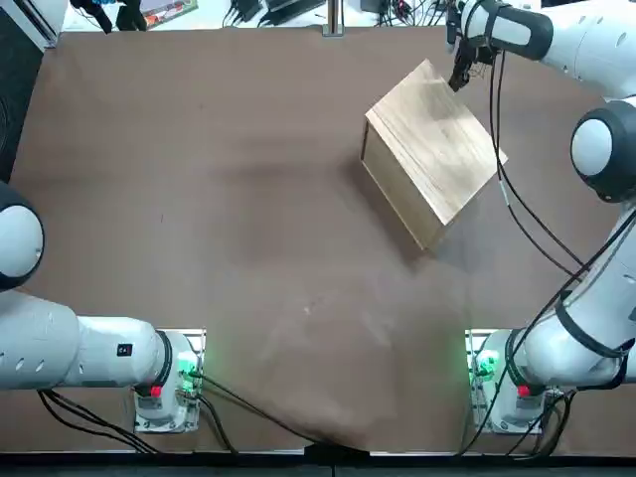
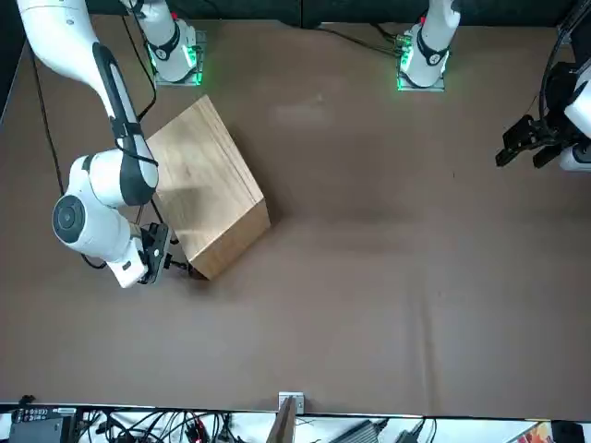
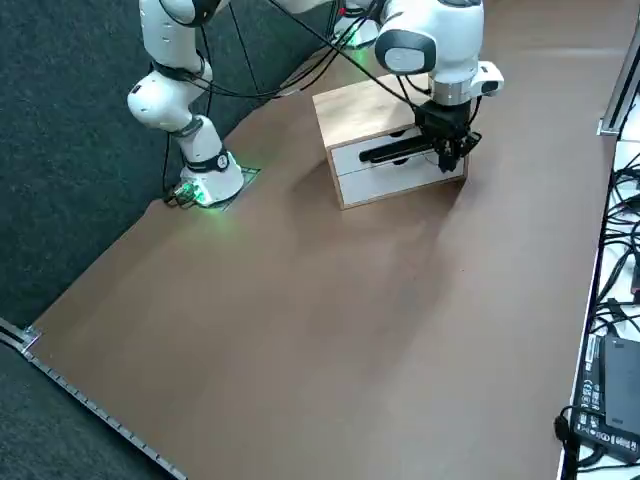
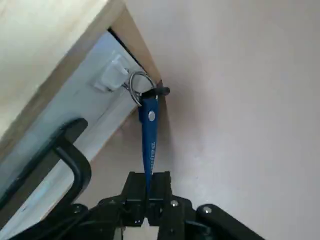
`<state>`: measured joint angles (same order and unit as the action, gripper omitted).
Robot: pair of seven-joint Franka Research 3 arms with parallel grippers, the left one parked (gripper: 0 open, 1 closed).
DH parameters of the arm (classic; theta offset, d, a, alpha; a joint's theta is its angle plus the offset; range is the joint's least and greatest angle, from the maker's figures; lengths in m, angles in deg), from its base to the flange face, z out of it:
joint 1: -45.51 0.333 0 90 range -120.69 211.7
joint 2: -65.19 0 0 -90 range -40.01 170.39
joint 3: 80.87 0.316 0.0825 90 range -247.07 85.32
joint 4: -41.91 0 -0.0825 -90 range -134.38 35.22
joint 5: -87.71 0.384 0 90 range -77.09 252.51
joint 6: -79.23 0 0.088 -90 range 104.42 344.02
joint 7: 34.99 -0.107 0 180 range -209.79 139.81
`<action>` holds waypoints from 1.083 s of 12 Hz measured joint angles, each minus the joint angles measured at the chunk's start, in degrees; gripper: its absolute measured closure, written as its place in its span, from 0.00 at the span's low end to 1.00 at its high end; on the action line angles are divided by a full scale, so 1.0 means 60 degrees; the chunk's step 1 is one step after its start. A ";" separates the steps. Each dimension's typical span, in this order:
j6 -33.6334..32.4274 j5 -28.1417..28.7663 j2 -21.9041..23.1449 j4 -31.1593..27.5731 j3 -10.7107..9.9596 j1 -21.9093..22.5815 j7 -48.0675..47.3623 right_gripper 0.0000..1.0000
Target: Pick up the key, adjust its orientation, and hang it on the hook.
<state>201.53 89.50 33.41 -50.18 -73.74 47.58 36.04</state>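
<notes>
My right gripper is shut on the lower end of the blue key, which stands upright between the fingers. The key's silver ring sits against the small white hook on the white face of the wooden box; I cannot tell whether the ring is over the hook. From overhead the gripper hovers at the far corner of the box. In the side view the gripper hangs in front of the box's white face. The key itself shows only in the wrist view.
A black bar handle runs across the box's white face, close beside the gripper. The brown table spreads wide to the left of the box. Cables and gear line the table's far edge.
</notes>
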 joint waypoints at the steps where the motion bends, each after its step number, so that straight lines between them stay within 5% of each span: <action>1: 0.0000 0.0000 -0.0030 0.0000 0.0000 0.0000 0.0006 0.96; 13: 0.0000 -0.0001 -0.0116 0.0000 -0.0034 -0.0074 0.0110 0.96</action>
<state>201.54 89.50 32.72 -50.18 -73.94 47.13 36.70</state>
